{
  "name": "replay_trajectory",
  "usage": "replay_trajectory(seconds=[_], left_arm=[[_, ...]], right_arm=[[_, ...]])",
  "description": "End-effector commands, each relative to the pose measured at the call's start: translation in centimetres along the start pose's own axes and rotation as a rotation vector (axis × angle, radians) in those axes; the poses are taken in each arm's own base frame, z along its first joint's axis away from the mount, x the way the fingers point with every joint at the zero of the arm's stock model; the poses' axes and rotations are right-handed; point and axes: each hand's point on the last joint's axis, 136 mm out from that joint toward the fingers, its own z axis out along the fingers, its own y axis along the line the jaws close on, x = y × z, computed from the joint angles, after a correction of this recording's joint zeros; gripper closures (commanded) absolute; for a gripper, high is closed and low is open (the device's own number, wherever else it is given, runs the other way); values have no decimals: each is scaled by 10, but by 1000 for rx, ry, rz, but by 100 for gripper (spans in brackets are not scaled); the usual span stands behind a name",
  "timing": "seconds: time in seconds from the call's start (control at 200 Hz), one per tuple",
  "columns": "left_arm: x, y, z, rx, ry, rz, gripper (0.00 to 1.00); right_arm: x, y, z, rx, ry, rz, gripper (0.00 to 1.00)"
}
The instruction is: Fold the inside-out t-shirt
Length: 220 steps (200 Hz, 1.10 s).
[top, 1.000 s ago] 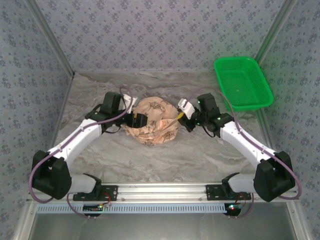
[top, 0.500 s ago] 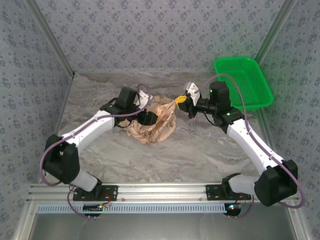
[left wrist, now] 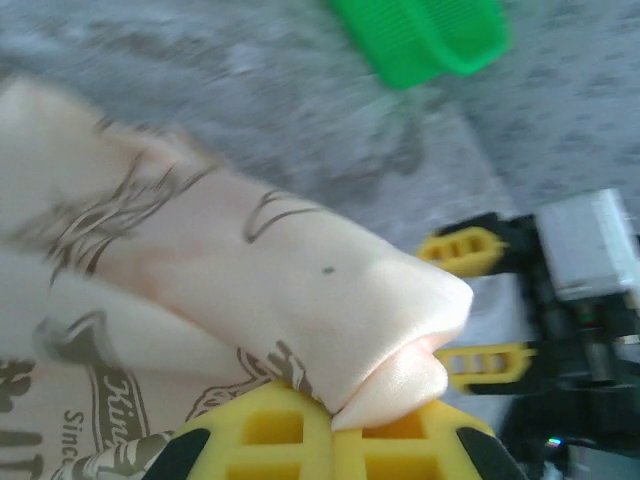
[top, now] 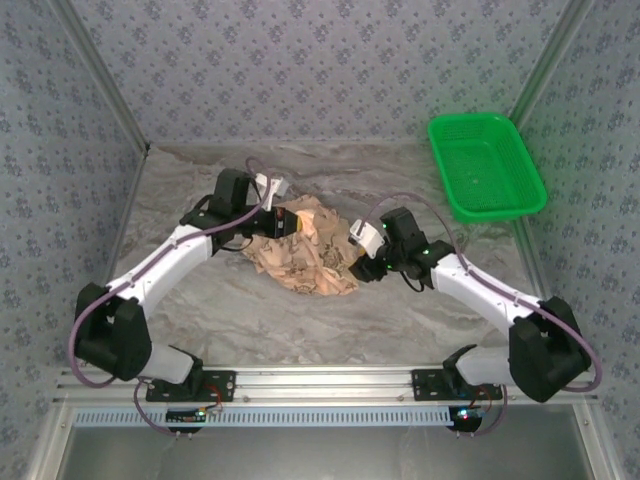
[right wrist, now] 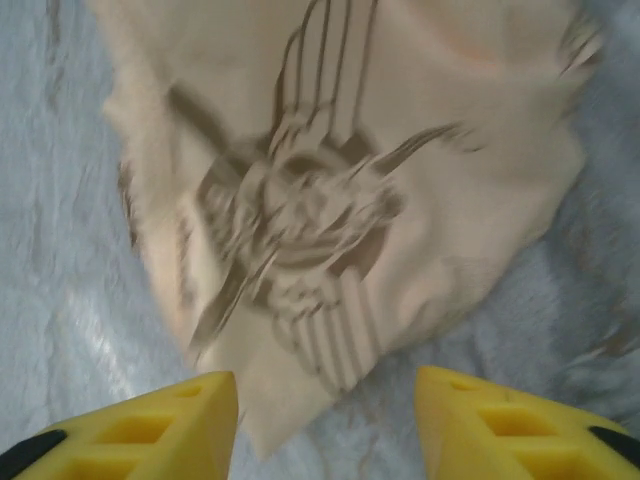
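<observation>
Top external: right gripper [top: 361,266] now unclenched

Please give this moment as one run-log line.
left gripper: shut on t-shirt fold | right gripper: open over t-shirt edge | t-shirt: crumpled on table

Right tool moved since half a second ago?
Yes. The right tool has drawn back nearward, away from the green basket, and now sits open at the t-shirt's right edge.

Soft, even light fell from above, shadows faint. Both wrist views were motion-blurred: the print on the inside-out t-shirt [right wrist: 330,200] streaked, the green basket [left wrist: 420,35] hazy.
</observation>
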Motion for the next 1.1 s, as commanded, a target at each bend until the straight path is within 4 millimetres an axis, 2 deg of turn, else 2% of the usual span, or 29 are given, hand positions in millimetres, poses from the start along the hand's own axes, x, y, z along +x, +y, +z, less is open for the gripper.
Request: replay_trajectory(seconds=[0.0,0.085,0.24,0.28,0.4,0.47,0.595,0.69,0.775,0.845,0.87,0.895,0.944,1.019,1.094], left_arm=[[11,-16,7,136,76,-79,96],[23,-9,15,134,142,-132,94],[32,-5,22,151,171,-183,92],[33,-4,23,153,175,-186,91],[35,-7,24,179,192,-196,89],[36,-5,25,179,200,-204,88],[38,2,29,159,218,-231,88],[38,9,31,151,224,-245,86],[34,17,31,134,213,-261,86],[32,25,30,124,206,-284,86],[31,27,30,120,207,-292,86],[32,30,30,116,210,-300,86],[34,34,30,106,216,-313,86],[38,38,30,102,220,-335,85],[41,38,31,107,226,-351,82]], right_arm=[[-52,-6,-18,133,-161,65,47],[-53,8,-12,147,-174,108,47],[-38,28,20,172,-123,158,47],[-33,28,26,192,-105,163,47],[-16,13,37,294,-76,267,50],[-10,8,40,334,-74,299,51],[-3,22,49,304,-64,301,49],[5,22,54,338,-40,335,49],[4,25,57,329,-50,349,49],[-3,36,58,260,-71,325,47],[-7,46,59,202,-78,299,44],[-9,59,59,127,-79,251,37],[-7,80,56,18,-68,169,36],[-1,82,52,34,-74,155,34],[10,75,57,83,-46,152,33]])
